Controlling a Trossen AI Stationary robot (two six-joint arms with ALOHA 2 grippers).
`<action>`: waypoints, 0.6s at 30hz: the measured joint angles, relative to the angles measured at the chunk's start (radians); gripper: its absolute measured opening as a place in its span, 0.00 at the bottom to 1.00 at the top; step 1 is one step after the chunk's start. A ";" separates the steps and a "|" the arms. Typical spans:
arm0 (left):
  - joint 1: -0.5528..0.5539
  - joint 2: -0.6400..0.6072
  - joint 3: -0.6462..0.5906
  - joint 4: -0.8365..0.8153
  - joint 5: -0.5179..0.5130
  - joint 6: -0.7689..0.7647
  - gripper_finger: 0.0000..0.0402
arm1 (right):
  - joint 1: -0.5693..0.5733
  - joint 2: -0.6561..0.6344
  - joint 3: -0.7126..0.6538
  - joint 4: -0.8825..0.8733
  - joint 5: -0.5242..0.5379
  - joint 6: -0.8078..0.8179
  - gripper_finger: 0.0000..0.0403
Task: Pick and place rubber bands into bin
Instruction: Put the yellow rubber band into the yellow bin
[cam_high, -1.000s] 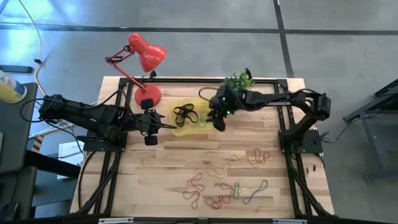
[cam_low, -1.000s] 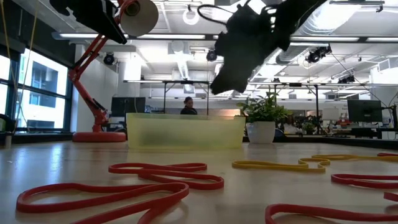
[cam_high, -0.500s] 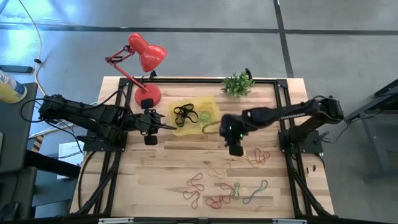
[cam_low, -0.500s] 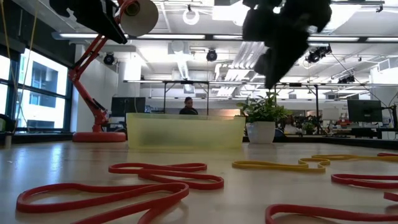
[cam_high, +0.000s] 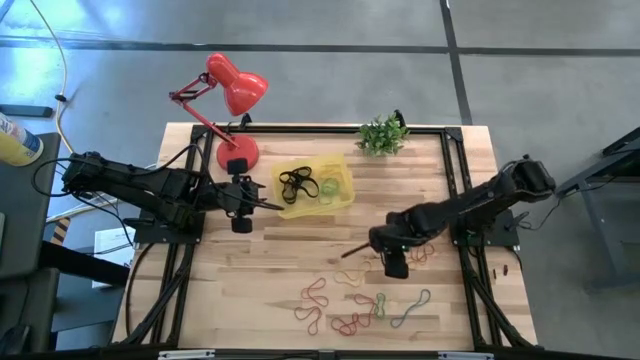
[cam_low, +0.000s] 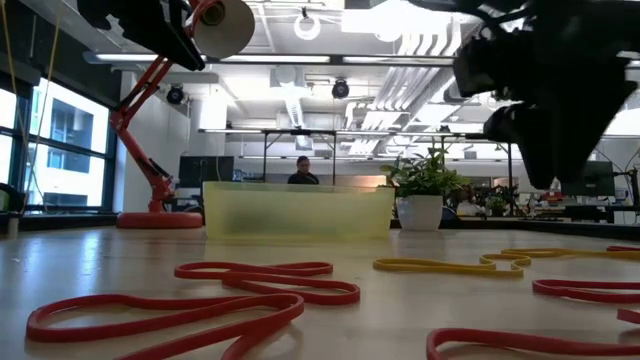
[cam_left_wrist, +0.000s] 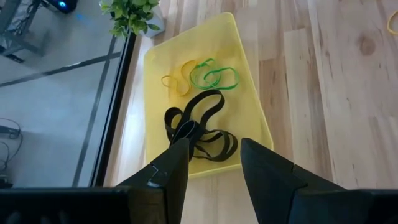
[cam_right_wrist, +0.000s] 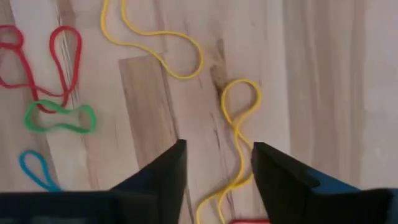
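The yellow bin (cam_high: 318, 186) stands at mid-table with black bands (cam_left_wrist: 198, 130), green ones (cam_left_wrist: 214, 76) and a yellow one inside. Loose rubber bands lie flat on the wood nearer the front edge: yellow (cam_right_wrist: 186, 56), red (cam_right_wrist: 59, 59), green (cam_right_wrist: 59, 118) and more red (cam_low: 250, 275). My right gripper (cam_high: 382, 246) hangs above this patch, pointing steeply down, open, with a yellow band (cam_right_wrist: 239, 109) on the table below the gap between its fingers. My left gripper (cam_left_wrist: 214, 155) waits open just left of the bin, clear of it.
A red desk lamp (cam_high: 232, 95) stands at the far left and a small potted plant (cam_high: 383, 133) at the far edge. Dark frame rails run along both sides of the table. Bare wood lies between the bin and the loose bands.
My right gripper has swung from above the bin's right end toward the table's near and right side. It has tipped to point more steeply down and now hangs a little lower, over the loose bands. The bin and the bands on the table have stayed put.
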 joint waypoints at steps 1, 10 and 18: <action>0.000 0.000 0.000 0.000 -0.004 0.000 0.34 | 0.012 0.000 -0.008 0.015 0.011 0.005 0.46; 0.000 0.000 0.000 0.005 -0.013 0.000 0.34 | 0.049 0.000 -0.096 0.096 0.132 0.041 0.57; 0.000 0.000 0.000 0.007 -0.013 -0.004 0.34 | 0.049 0.000 -0.171 0.220 0.097 0.047 0.49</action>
